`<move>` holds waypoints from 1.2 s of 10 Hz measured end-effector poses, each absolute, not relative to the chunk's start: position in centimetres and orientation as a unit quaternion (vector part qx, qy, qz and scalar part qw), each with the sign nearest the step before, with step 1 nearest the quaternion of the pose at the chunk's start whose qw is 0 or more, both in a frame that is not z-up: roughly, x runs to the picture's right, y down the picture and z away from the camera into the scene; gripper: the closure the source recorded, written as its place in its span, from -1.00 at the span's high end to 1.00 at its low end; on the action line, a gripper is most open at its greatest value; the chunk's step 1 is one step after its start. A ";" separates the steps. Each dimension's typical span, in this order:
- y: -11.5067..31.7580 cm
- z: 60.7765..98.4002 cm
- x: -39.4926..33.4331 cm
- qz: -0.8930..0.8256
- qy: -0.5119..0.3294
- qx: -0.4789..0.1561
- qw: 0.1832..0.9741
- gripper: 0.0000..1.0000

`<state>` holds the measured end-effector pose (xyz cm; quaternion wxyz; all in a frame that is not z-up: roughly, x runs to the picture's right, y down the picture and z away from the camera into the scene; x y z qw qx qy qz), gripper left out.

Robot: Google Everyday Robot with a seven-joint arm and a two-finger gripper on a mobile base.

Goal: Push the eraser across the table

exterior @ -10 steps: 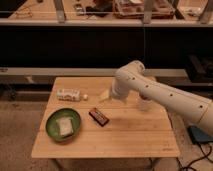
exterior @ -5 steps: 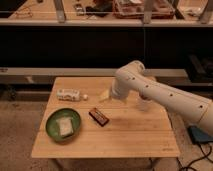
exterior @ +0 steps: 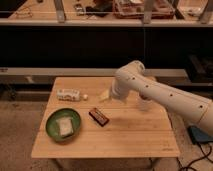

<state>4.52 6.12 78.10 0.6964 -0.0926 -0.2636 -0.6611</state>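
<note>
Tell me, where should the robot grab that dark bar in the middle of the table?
Around its middle, across the short width, coming from above. The dark bar lies flat and slanted on the table, with bare wood along both long sides, leaving room to pinch it. The gripper is farther back.

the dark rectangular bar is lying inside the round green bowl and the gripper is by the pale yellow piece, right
No. The dark rectangular bar lies on the wooden table, beside the round green bowl, not in it; the bowl holds a pale block. The pale yellow piece is part of the gripper, as the camera view shows.
</note>
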 end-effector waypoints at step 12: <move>3.4 84.1 1.4 -0.632 -0.295 -0.118 0.707 -0.12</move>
